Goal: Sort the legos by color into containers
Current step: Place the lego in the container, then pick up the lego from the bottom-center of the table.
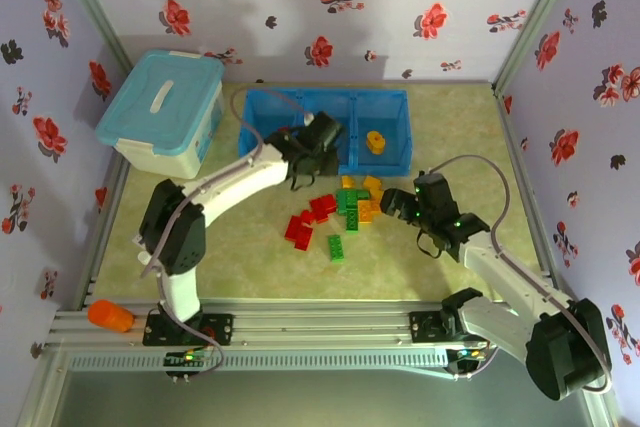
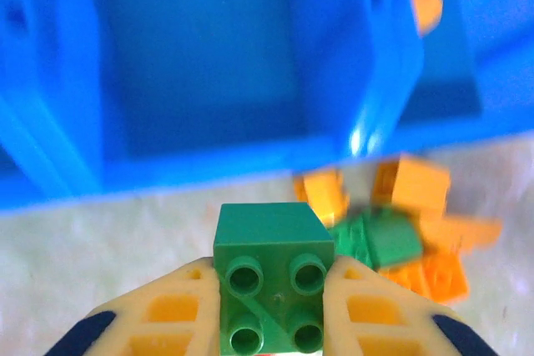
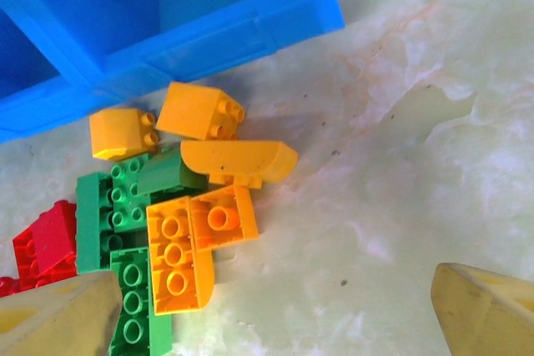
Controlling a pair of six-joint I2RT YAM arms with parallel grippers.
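My left gripper [image 2: 271,293] is shut on a green lego [image 2: 271,268], held just in front of the near wall of the bright blue tray [image 2: 209,168], before its middle compartment. From above, that gripper [image 1: 305,162] hangs at the tray's front edge [image 1: 325,97]. One orange lego [image 1: 375,141] lies in the right compartment. A pile of red, green and orange legos [image 1: 340,209] lies on the table before the tray. My right gripper [image 3: 275,314] is open above the table just right of the pile, an orange lego [image 3: 200,239] near its left finger [image 3: 58,314].
A white tub with a pale blue lid [image 1: 165,112] stands at the back left, beside the tray. An orange object [image 1: 110,316] rests on the rail at the near left. Floral walls close in the table on three sides. Bare table lies right of the pile [image 3: 400,164].
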